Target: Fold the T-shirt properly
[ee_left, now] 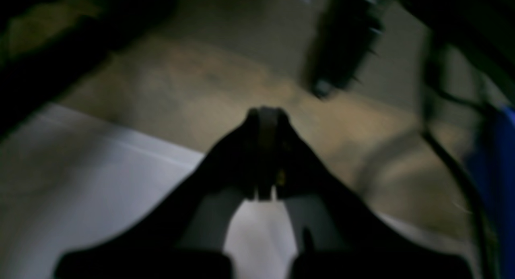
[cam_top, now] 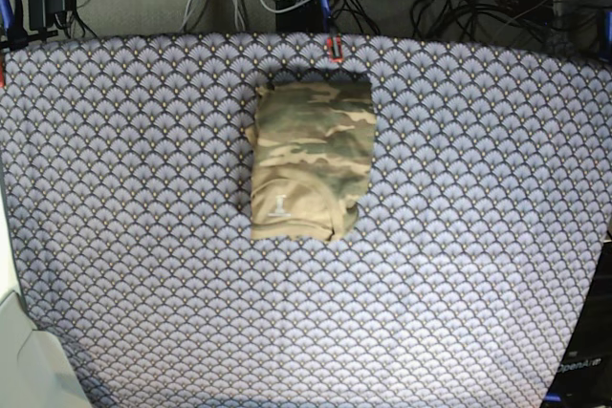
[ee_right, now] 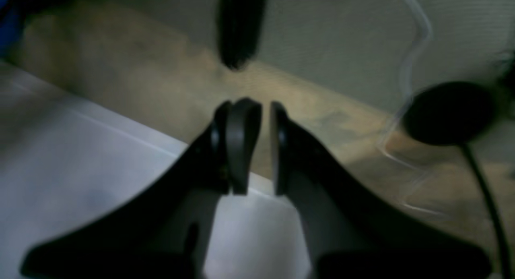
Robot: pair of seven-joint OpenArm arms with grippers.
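T-shirt (cam_top: pixel 311 160) lies folded compact at the tablecloth's (cam_top: pixel 478 236) 12 o'clock side: soft, light, limp. Best pinched at corners, I judge. Left gripper (ee_left: pixel 267 122) fingers together; right gripper (ee_right: pixel 257 122) fingers slightly apart, both empty.

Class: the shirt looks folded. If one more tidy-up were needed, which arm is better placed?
Neither clearly. The T-shirt lies folded mid-tablecloth, and both arms show only in part in the base view. The right gripper has jaws slightly apart; the left gripper is shut.

The T-shirt (cam_top: pixel 311 160) is soft, matt camouflage cloth, lightly creased. The tablecloth (cam_top: pixel 478 236) is matt, smooth printed fabric. The fingers (ee_right: pixel 241 146) look like dark matt plastic.
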